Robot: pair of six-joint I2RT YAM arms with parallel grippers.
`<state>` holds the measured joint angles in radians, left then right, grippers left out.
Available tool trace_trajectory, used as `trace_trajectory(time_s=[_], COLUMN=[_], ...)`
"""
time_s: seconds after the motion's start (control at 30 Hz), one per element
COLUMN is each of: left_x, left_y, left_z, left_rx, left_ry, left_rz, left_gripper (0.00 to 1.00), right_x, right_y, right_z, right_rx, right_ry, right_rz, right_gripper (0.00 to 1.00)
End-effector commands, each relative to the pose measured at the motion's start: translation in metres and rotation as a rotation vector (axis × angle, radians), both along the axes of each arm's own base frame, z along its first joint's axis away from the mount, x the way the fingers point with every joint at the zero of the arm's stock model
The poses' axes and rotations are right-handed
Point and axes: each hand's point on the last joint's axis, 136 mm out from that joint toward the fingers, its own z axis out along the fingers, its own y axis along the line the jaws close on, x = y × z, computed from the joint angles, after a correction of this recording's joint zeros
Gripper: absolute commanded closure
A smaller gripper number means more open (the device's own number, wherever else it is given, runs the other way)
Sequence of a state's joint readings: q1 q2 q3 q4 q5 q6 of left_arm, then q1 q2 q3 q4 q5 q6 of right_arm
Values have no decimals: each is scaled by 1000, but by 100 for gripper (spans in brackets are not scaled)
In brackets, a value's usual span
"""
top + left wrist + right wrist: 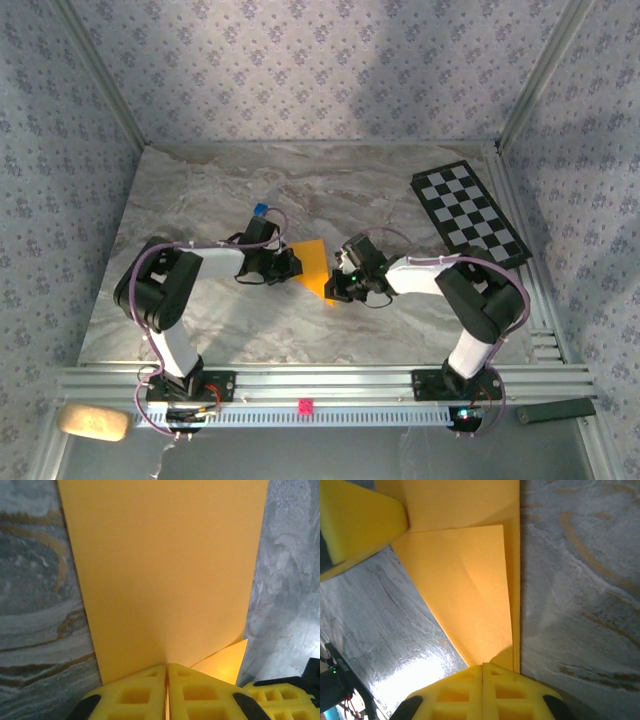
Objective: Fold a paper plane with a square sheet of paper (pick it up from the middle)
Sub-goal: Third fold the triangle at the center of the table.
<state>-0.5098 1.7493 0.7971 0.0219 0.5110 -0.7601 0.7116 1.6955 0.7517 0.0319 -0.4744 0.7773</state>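
The sheet of paper (312, 262) lies between the arms. Left gripper (166, 668) and right gripper (482, 668) each seem clamped on opposite edges.

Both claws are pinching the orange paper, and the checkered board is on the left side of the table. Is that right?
Not quite. The checkered board is on the right side of the table, as the top view shows. The left claw and right claw are pinching the orange paper.
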Motion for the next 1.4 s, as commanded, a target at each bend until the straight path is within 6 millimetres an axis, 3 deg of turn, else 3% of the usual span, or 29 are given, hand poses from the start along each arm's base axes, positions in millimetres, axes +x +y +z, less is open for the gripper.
trace_trajectory(time_s=[0.0, 0.2, 0.47, 0.63, 0.87, 1.1, 1.2, 1.37], left_x=[-9, -13, -12, -12, -12, -14, -15, -21], left_y=[10, 11, 11, 13, 15, 14, 13, 7], left_z=[-19, -21, -20, -20, -24, -26, -27, -22], left_rx=[69, 77, 83, 100, 115, 110, 104, 77], left_ry=[59, 64, 62, 56, 64, 69, 72, 78], left_rz=[6, -17, -29, -34, -35, -44, -53, -73], left_gripper=[91, 93, 93, 94, 94, 94, 94, 94], right_x=[3, 7, 18, 12, -9, -26, -28, -18], right_y=[-4, 29, 47, 28, 7, -23, -30, -36], right_z=[12, 42, 14, -8, -1, -9, -4, 25], right_rx=[-31, 92, 86, 54, 48, 32, 57, 84], right_ry=[-41, -80, -18, 33, 32, 46, 37, -47], right_rz=[27, 154, 170, 126, 125, 87, 71, 41], right_gripper=[100, 100, 99, 98, 96, 95, 94, 93])
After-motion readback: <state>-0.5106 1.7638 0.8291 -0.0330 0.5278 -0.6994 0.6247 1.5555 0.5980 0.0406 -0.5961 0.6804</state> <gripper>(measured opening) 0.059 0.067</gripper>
